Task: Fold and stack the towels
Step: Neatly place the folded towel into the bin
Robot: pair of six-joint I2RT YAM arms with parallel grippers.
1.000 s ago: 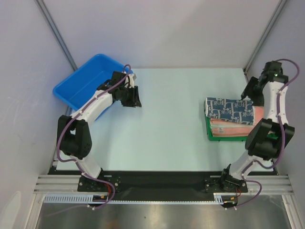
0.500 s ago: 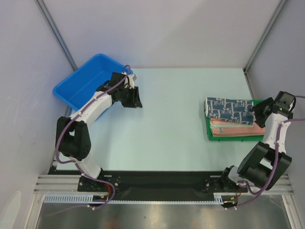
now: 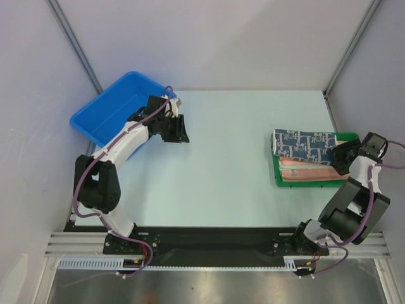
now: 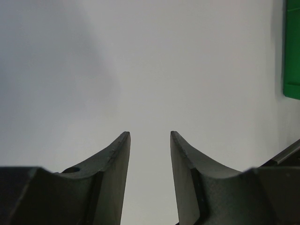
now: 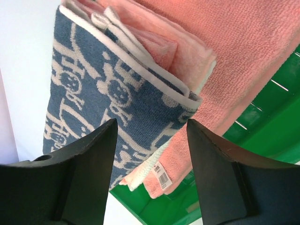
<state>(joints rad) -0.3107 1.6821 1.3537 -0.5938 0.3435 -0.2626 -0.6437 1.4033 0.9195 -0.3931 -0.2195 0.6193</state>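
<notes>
hanging apart with nothing between them, the fingers point(image 5: 84, 164) of the right gripper point(image 5: 151, 123) frame the blue-and-white towel point(image 5: 89, 98), which tops the folded pink towels point(image 3: 310, 170) in a green tray point(image 3: 305, 185) at the table's point(image 3: 234, 158) right. the left gripper point(image 4: 149, 133), likewise released and empty, hovers beside the blue bin point(image 3: 104, 117), far left.

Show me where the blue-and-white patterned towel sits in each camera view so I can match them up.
Top external: the blue-and-white towel lies on top of the stack at the right.
Left wrist: not in it.
Right wrist: left and centre, lying over the pink towels.
Shared landmark: the green tray, a strip at the left wrist view's right edge, lower right in the right wrist view.
</notes>
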